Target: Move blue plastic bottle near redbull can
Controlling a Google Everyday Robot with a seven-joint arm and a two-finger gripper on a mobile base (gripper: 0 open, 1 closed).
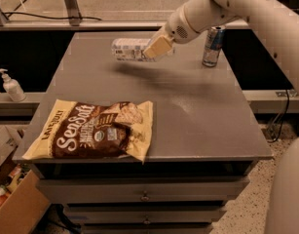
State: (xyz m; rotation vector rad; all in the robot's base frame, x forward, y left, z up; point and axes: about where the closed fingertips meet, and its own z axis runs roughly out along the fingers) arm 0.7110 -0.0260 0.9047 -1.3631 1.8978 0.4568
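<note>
The blue plastic bottle (128,49) has a pale bluish-white label. It lies on its side in the air just above the far part of the grey table (188,116). My gripper (156,48) is shut on its right end and holds it lifted; its shadow falls on the table below. The redbull can (213,46), slim, silver and blue, stands upright at the table's far right edge, to the right of the gripper and apart from the bottle. My white arm reaches in from the upper right.
A chip bag (93,129) marked "Sea Salt" lies flat at the table's front left. A white pump dispenser bottle (11,86) stands on a ledge to the left. A cardboard box (17,206) sits on the floor at lower left. Drawers are under the table.
</note>
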